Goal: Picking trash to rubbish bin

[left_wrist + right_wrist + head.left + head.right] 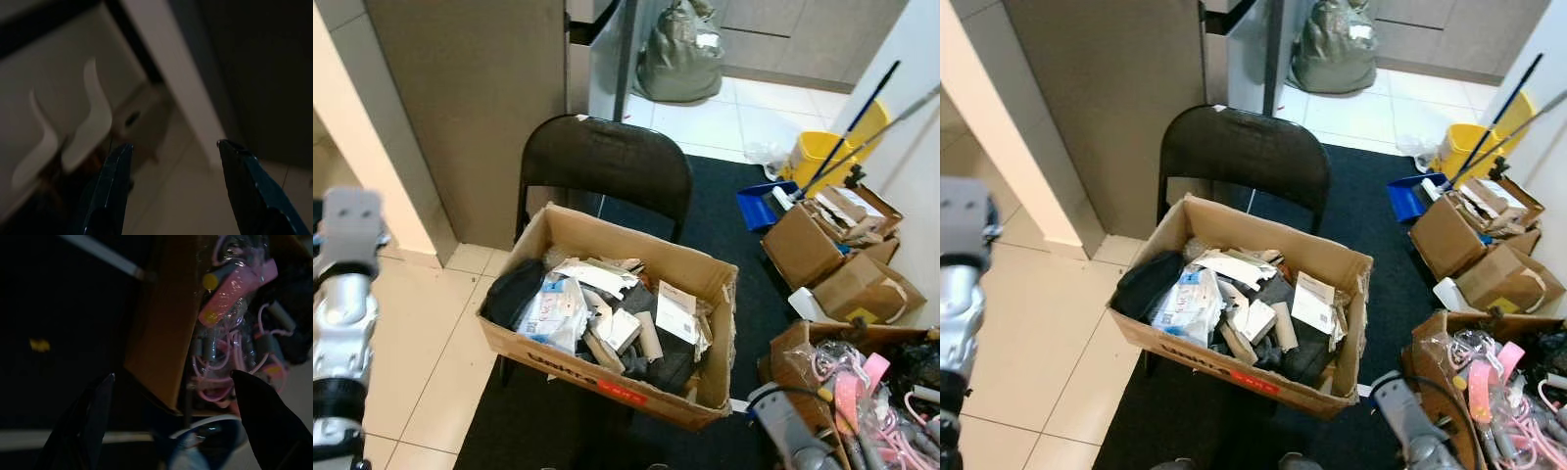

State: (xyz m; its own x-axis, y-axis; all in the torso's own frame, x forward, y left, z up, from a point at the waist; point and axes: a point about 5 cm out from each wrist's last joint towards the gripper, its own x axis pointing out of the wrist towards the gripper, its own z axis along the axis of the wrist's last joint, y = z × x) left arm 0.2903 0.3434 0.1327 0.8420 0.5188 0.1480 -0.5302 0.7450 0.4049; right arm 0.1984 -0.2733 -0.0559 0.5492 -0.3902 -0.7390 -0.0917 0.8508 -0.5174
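Observation:
A cardboard box (705,273) full of trash stands on a black chair (607,157) in front of me; inside lie white papers (677,311), a plastic bag (551,311), cardboard tubes and a black cloth (512,291). My left arm (342,294) hangs at the far left. In its wrist view the left gripper (173,147) is open over tiled floor, holding nothing. My right arm (788,431) is low at the right. The right gripper (171,382) is open beside a brown box of pink items (230,289).
A dark rug (744,225) lies under the chair, beige tiles (421,333) to the left. Right side: brown boxes (832,235), a box of pink cables (862,392), a blue dustpan (762,203), a yellow mop bucket (822,152) with poles. A grey-green bag (680,54) sits at the back.

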